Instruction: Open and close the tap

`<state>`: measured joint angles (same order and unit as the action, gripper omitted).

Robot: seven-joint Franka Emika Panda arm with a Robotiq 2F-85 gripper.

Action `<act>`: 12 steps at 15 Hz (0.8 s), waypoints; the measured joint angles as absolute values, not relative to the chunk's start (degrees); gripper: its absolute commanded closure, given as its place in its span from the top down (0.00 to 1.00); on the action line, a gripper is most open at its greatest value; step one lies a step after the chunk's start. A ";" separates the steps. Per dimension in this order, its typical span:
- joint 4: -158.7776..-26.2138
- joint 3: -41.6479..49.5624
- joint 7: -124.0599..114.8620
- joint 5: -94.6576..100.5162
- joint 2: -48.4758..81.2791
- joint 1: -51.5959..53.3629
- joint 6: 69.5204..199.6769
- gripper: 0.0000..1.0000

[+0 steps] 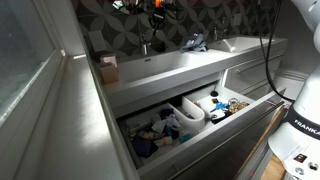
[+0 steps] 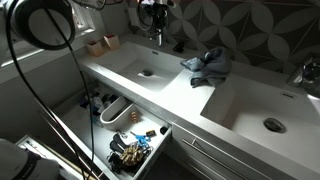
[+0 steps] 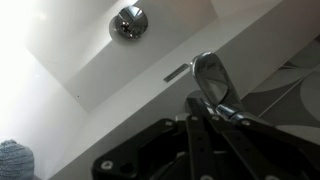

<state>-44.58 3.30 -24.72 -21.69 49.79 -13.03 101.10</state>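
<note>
The tap [image 3: 208, 76] is a slim grey-metal stem with a flat shiny top, at the back edge of the long white basin [image 3: 90, 70]. In the wrist view my gripper [image 3: 207, 108] has its dark fingers drawn together on nothing, next to the tap's top piece. In both exterior views the gripper [image 1: 156, 15] [image 2: 153, 14] hangs straight over the tap [image 1: 146, 46] [image 2: 156, 37], at the back of the basin [image 2: 130, 62]. The basin's round drain [image 3: 128, 22] lies in front of the tap.
A blue-white cloth [image 2: 207, 65] lies on the counter between the basins, beside the twin tap [image 1: 213, 38]. A second basin [image 2: 255, 105] is further along. A drawer [image 1: 190, 118] full of small items stands open below. A small box [image 1: 107, 67] sits on the counter end.
</note>
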 measured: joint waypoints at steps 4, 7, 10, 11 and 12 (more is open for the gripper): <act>-43.91 3.73 -25.59 -21.65 50.45 -13.05 101.05 0.00; -42.97 3.78 -25.65 -21.68 51.42 -13.40 101.08 0.00; -41.57 3.60 -25.65 -22.03 52.41 -13.88 101.17 0.00; -41.18 3.43 -25.65 -22.33 52.57 -14.05 101.25 0.00; -40.82 3.23 -25.65 -22.66 52.64 -14.20 101.37 0.00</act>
<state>-40.82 3.23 -25.65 -22.66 52.64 -14.20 101.37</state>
